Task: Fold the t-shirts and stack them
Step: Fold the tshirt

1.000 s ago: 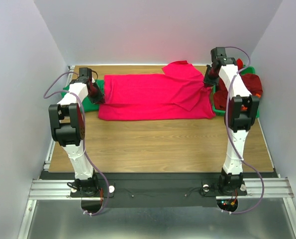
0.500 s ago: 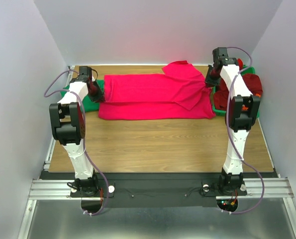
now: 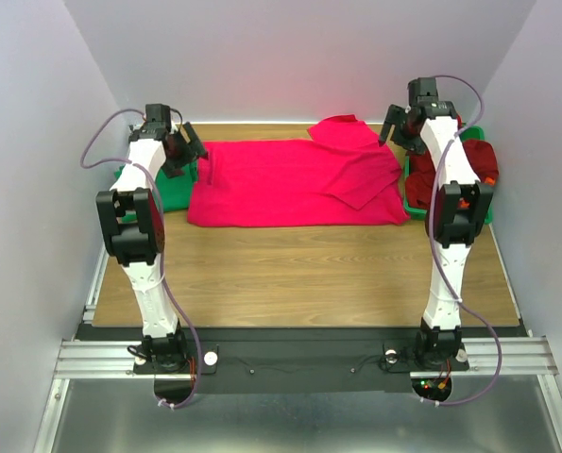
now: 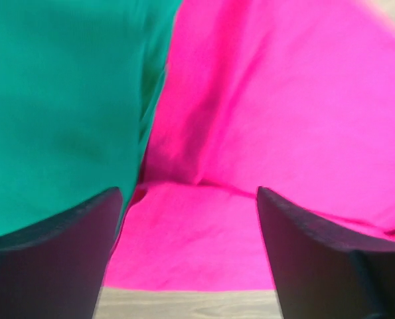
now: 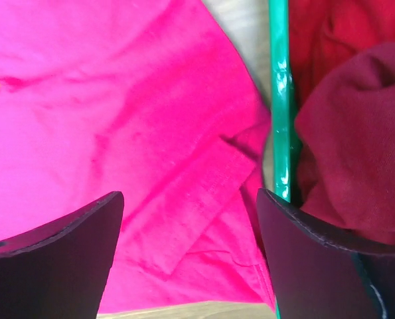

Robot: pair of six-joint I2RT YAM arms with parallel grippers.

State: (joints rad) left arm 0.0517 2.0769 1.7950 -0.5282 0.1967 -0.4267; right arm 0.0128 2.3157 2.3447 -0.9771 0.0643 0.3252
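- Jaws spread, empty: left gripper, right gripper.
- Pink-red t-shirt: soft, creased rectangle, upper centre.
- Green t-shirt upper left; dark red t-shirt in tray, upper right.
- Wood-grain table; pale walls.

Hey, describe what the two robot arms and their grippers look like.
Both the left arm and right arm have white links with bulky black joint housings. A thin purple cable loops along each. The left gripper and right gripper are black, with broad, rounded dark fingers.
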